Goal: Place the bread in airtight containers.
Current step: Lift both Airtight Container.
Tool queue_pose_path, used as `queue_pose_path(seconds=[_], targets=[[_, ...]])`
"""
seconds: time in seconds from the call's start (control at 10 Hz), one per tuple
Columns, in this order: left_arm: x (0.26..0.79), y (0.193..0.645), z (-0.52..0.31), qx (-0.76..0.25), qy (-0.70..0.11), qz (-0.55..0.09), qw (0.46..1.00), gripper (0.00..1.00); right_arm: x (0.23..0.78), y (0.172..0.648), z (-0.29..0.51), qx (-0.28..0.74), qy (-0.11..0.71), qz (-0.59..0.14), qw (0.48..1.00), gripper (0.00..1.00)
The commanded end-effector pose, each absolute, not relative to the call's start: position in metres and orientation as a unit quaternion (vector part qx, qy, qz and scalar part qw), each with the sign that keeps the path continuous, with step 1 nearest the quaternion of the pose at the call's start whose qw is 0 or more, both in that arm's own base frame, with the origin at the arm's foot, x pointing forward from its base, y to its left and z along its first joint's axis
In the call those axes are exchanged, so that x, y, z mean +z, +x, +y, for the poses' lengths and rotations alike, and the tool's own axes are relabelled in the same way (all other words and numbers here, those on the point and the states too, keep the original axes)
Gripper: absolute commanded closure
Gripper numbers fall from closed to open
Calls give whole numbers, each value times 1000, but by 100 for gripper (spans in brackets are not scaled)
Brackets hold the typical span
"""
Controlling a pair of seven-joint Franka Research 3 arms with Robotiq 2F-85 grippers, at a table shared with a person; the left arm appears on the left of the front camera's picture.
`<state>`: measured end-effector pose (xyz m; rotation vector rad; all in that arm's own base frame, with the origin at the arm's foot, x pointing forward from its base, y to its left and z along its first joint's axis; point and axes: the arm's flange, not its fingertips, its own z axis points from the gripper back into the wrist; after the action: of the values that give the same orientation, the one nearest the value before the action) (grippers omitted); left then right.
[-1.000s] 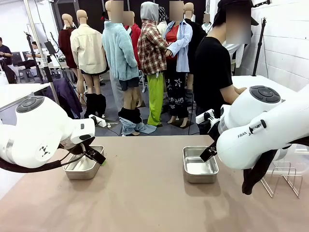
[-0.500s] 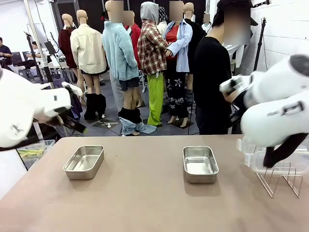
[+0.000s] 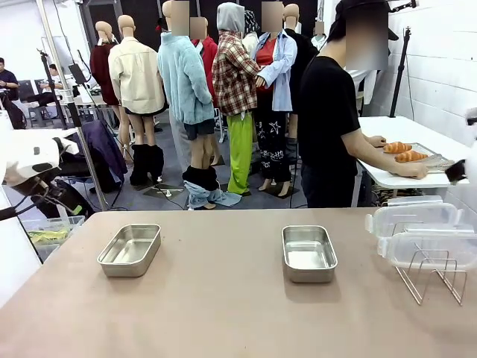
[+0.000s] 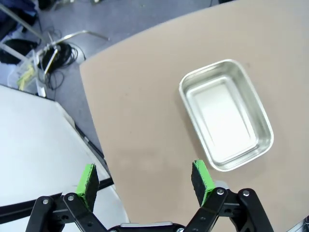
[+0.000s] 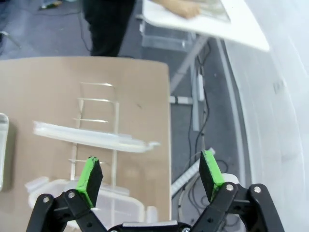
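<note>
Away from tins (image 3: 130,250) (image 3: 308,253) now, both pincers (image 4: 144,176) (image 5: 150,169)

A tin (image 5: 2,150) is cut off at the right wrist view's left edge, a clear lid (image 3: 440,250) at the front view's right.

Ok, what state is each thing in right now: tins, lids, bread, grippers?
left tin: empty, no lid on.
right tin: empty, no lid on.
clear lids: off the tins, resting at the wire rack.
bread: two rolls on the tray, not yet in a tin.
left gripper: open, empty.
right gripper: open, empty.
</note>
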<state>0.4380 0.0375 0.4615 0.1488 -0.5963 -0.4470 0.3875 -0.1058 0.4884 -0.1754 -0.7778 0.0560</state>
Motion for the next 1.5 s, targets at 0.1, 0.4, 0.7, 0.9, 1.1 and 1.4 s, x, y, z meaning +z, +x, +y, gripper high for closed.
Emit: queue_pose_path(seconds=[0.1,0.4,0.7,0.9,1.1,1.4], targets=[[452,452,55,-227,61,-293,927,0,465,378,-115,-22,-70,-373,925,0],[454,443,46,-215,72,-283,932,0,477,386,-126,-7,-77,-369,926,0],[454,443,46,-215,72,-283,932,0,477,386,-126,-7,-77,-369,926,0],[454,443,46,-215,72,-283,932,0,477,386,-126,-7,-77,-369,926,0],[454,443,46,-215,72,-283,932,0,477,386,-126,-7,-77,-369,926,0],[454,443,46,-215,72,-283,932,0,477,386,-126,-7,-77,-369,926,0]])
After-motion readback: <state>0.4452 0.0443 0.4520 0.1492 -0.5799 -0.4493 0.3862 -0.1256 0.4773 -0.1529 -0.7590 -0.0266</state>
